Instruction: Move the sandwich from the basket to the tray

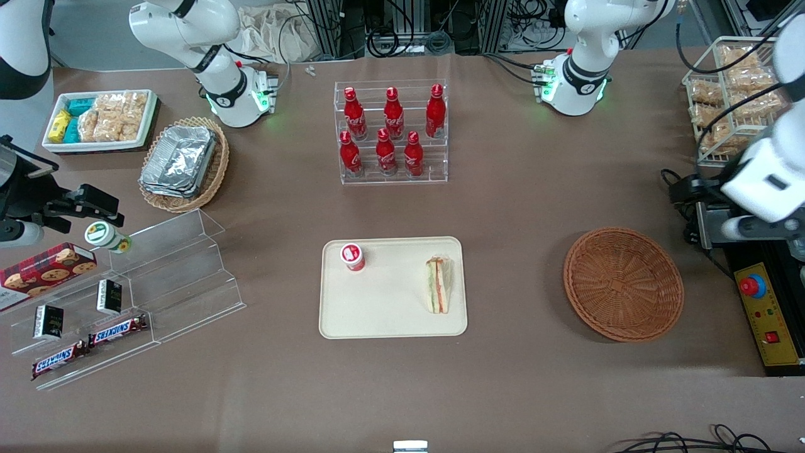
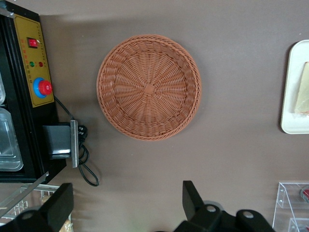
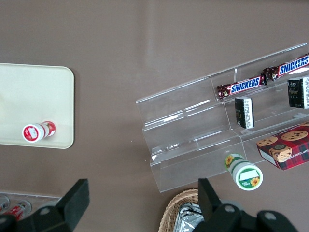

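Front view showed the sandwich (image 1: 438, 285) lying on the cream tray (image 1: 390, 314), close to the tray's edge toward the working arm's end of the table, its layered filling turned up. A small red-capped bottle (image 1: 353, 257) stood on the same tray, well apart from the sandwich, toward the parked arm's end. The round reddish-brown wicker basket (image 1: 622, 283) sat on the brown table (image 1: 516, 207) beside the tray, toward the working arm's end, apart from it and with nothing in it.

The left arm's gripper (image 2: 126, 203) was held high above the table near the control box (image 1: 769, 314) with its red button, over the strip of table beside the basket and nearer the working arm's end than the basket. In the left wrist view its two black fingers (image 2: 192, 197) stood wide apart with only bare table between them, released and grasping nothing. That view looked straight down on the basket (image 2: 148, 87) and caught a corner of the tray (image 2: 291, 96) with a bit of the sandwich (image 2: 302, 94) on it.

Farther from the front camera than the tray, a clear rack held six red cola bottles (image 1: 390, 132). Toward the parked arm's end lay a paler oval basket of foil containers (image 1: 179, 162) and a stepped clear shelf (image 1: 157, 283) with Snickers bars (image 1: 116, 330).
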`<act>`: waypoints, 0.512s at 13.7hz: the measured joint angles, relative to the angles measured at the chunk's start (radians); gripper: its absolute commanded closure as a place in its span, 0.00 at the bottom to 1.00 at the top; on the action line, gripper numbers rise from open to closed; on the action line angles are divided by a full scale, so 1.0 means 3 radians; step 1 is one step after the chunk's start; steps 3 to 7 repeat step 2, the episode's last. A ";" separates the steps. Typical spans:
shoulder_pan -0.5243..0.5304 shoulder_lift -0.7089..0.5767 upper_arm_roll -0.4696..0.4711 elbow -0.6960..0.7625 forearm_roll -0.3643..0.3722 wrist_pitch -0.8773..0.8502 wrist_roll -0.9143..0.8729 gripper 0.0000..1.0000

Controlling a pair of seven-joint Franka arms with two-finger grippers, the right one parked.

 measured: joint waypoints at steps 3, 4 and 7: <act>-0.0336 -0.0095 0.0594 -0.0008 -0.0114 -0.0003 0.0150 0.00; -0.0336 -0.0095 0.0594 -0.0008 -0.0114 -0.0003 0.0150 0.00; -0.0336 -0.0095 0.0594 -0.0008 -0.0114 -0.0003 0.0150 0.00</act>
